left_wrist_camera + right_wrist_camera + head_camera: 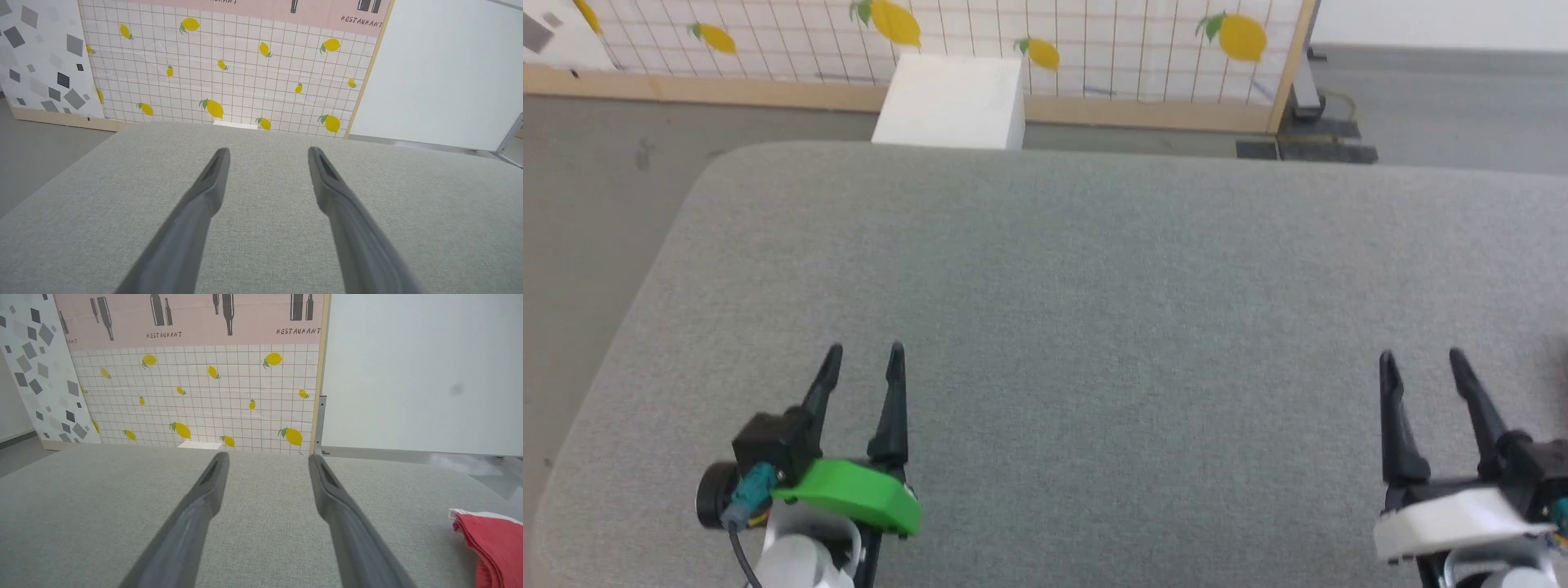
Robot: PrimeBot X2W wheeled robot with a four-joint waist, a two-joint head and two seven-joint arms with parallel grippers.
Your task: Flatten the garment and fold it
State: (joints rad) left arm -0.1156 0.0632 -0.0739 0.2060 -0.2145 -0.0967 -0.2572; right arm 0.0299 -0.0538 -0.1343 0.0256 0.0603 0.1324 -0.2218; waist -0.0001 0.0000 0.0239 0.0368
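The garment (492,543) is a red cloth with a white band at its edge, lying on the grey table at the lower right of the right wrist view, to the right of my right gripper and apart from it. My right gripper (1419,356) stands open near the table's front right, with nothing between its fingers (204,498). My left gripper (864,351) is open at the front left, its fingers (212,179) also holding nothing. Both grippers hover well above the grey fabric surface (1094,294).
A white box (952,102) stands on the floor behind the table's far edge. A lemon-patterned panel (1013,41) lines the back, with a metal stand base (1307,147) at its right end. The table's left edge (629,327) drops to grey floor.
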